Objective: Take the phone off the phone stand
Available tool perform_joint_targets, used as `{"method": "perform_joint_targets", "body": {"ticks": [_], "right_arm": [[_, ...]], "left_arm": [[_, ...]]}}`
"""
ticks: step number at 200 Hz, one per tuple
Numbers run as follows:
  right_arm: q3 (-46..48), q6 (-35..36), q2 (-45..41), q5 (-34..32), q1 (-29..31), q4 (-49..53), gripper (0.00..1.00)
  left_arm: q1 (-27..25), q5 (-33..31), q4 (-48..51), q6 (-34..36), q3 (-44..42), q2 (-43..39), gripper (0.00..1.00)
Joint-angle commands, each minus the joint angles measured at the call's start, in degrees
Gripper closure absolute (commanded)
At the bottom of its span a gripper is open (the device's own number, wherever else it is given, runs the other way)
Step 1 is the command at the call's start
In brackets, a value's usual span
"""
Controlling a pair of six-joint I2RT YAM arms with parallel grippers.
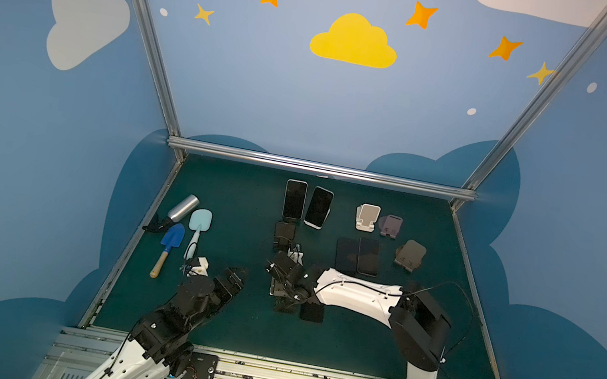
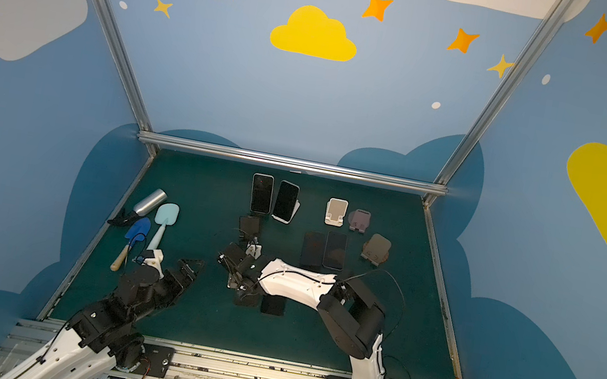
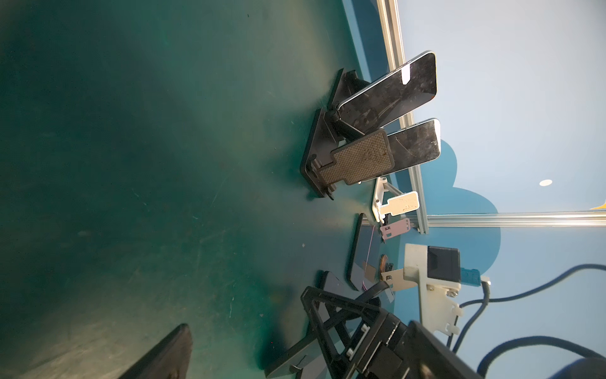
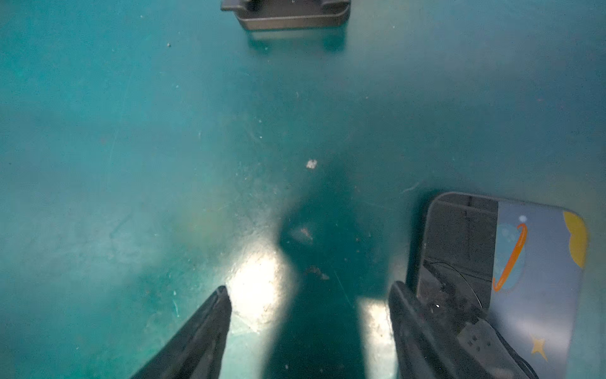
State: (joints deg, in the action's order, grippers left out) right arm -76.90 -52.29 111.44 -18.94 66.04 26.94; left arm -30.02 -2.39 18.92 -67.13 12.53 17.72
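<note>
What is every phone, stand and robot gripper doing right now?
Back left phone: propped on stand.
Back right phone: propped on stand.
Middle left phone: lying flat.
Middle right phone: lying flat.
Phone by right gripper: lying flat, not held.
White stand: empty.
Purple stand: empty.
Brown stand: empty.
Black stand: empty.
Right gripper: fingers open, empty.
Left gripper: open or shut, cannot tell.
</note>
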Motion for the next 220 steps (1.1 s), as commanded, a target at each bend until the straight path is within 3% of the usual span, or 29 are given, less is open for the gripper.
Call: {"method": "perform_joint_targets", "body": {"ticks": [1,93,154,220], "right_arm": [[-0.96,-1.41,2.6,1.89,0.32,0.33,0.43],[-3.57,-1.0,7.95,1.63,-0.3,0.04,0.43],[-7.05,-0.57,10.7,-0.8,0.39,6.67,0.4],[-7.2,-1.31,11.35,-0.11,0.59,7.27,0.38]], "left_arm": [[0.05,0.02,-0.93,-0.19,-0.39,-0.21,0.0],[-0.02,-0.38,-2.31,-0.8,-0.63,1.42,0.0],[-0.04,-0.07,-4.89,-0.31,0.03,5.13,0.0],[-0.04,-0.15,-4.3,-0.37,0.4,5.59,0.0]]}}
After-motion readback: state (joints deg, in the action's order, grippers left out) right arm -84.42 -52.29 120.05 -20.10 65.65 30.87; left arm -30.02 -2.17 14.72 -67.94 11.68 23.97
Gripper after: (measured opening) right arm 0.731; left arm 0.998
